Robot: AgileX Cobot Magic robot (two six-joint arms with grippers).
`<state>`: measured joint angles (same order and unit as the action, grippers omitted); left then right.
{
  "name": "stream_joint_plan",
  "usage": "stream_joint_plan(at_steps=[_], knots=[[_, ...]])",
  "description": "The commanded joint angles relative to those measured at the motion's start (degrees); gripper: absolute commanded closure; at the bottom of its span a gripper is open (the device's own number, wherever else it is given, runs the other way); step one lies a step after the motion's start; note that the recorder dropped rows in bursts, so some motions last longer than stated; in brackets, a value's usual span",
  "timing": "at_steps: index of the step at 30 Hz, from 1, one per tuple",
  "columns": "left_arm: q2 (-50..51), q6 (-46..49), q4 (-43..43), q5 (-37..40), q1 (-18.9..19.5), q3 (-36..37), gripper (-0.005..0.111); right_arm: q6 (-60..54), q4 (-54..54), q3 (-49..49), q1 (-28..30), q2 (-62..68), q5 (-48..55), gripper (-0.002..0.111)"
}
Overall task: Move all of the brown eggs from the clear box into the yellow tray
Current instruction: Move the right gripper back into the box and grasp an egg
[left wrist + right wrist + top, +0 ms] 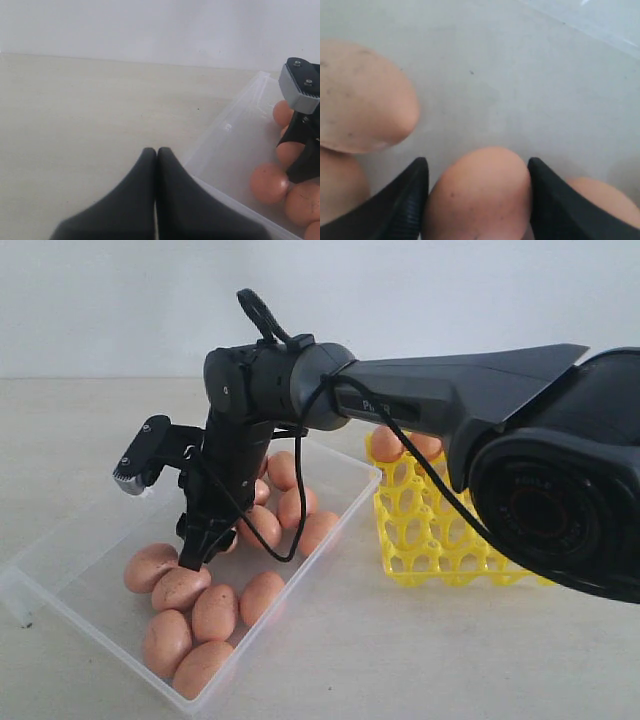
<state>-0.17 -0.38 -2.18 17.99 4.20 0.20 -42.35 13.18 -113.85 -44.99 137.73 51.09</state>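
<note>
Right wrist view puts you mid-pick: the right gripper [477, 162] straddles one brown egg [477, 200] lying on the floor of the clear box [90, 560]. Its pads look to touch both flanks, though you cannot tell whether the hold is firm. Finish the squeeze gently, then lift straight up, clear of the neighbouring eggs [215, 610], before swinging to the yellow tray [440, 540], where at least a couple sit at the far edge. Most of the job looks to lie ahead. The egg is matte orange-brown with faint dark specks. Your left gripper [156, 150] is closed on nothing, over the table [75, 125] beside the box.
</note>
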Motion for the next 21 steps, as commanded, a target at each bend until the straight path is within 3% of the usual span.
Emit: stream_joint_plan(at_steps=[1, 9, 15, 21], knots=[[0.2, -0.1, 0.1, -0.4, -0.3, -0.2, 0.111, 4.4, -0.4, 0.0, 0.4, 0.1, -1.5, 0.108], [0.2, -0.1, 0.1, -0.4, -0.3, -0.2, 0.111, 4.6, -0.3, -0.1, 0.4, -0.2, -2.5, 0.107], [0.2, -0.1, 0.1, -0.4, -0.3, -0.2, 0.111, 15.2, 0.4, -0.1, 0.4, -2.1, -7.6, 0.107], [0.2, -0.1, 0.1, -0.4, -0.3, -0.2, 0.111, 18.9, 1.7, 2.0, 0.4, -4.6, -14.5, 0.109]])
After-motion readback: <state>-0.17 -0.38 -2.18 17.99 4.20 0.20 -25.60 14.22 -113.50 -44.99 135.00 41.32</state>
